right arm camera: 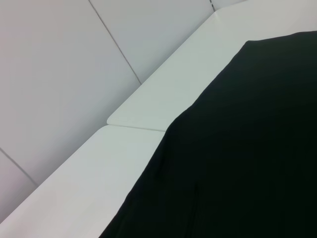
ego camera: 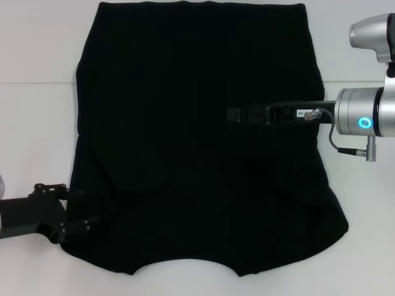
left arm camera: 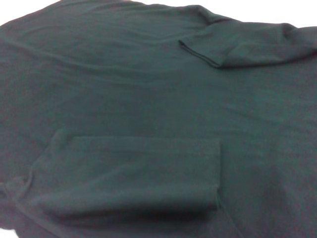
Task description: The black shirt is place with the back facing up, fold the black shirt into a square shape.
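The black shirt (ego camera: 185,154) lies flat on the white table (ego camera: 37,111), hem at the far side, neckline at the near edge. Both short sleeves are folded in onto the body, as the left wrist view shows: one sleeve (left arm camera: 133,173) and the other sleeve (left arm camera: 247,44). No lettering shows. My left gripper (ego camera: 86,208) is open at the shirt's near left corner, its fingers at the cloth's edge. My right gripper (ego camera: 229,115) reaches in from the right over the shirt's middle, dark against the cloth. The right wrist view shows the shirt's edge (right arm camera: 237,148).
Bare white table shows to the left (ego camera: 31,135) and right (ego camera: 364,203) of the shirt. The right wrist view shows the table's far edge (right arm camera: 133,114) and a grey panelled wall (right arm camera: 59,74) behind it.
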